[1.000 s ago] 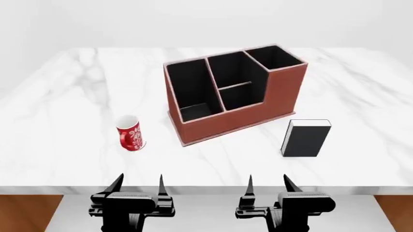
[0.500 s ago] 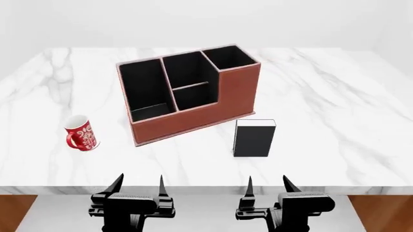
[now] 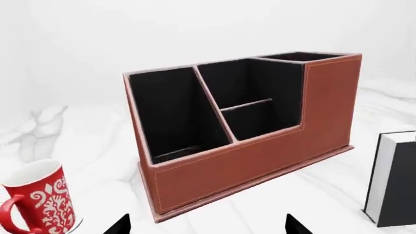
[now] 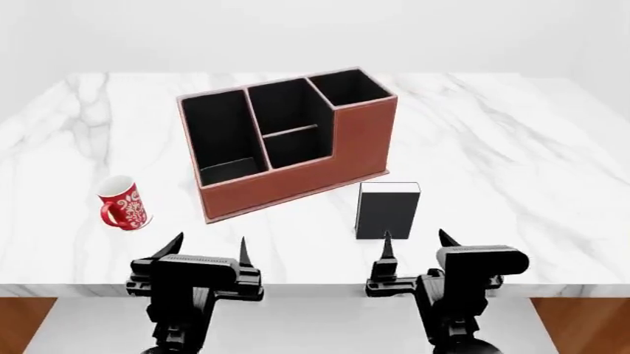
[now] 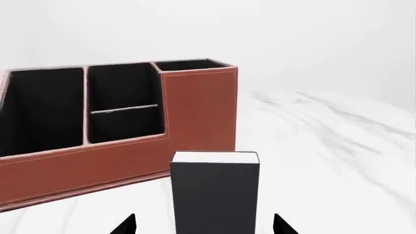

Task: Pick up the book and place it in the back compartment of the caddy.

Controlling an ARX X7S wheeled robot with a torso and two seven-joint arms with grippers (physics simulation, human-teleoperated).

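I raised both arms | left gripper [image 4: 209, 249] and right gripper [image 4: 414, 242] stayed apart | book [image 4: 387, 211], caddy [image 4: 295, 173] unmoved

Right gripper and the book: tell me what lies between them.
Nothing. In the head view only bare marble table separates the open right gripper from the book. The right wrist view agrees: the book stands straight ahead, unobstructed.

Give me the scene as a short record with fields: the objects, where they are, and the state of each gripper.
book: upright on the table, near the caddy's taller end, apart from it
caddy: on the marble table, all compartments empty
mug: upright, on the caddy's other side
left gripper: open, holds nothing
right gripper: open, in front of the book, not touching
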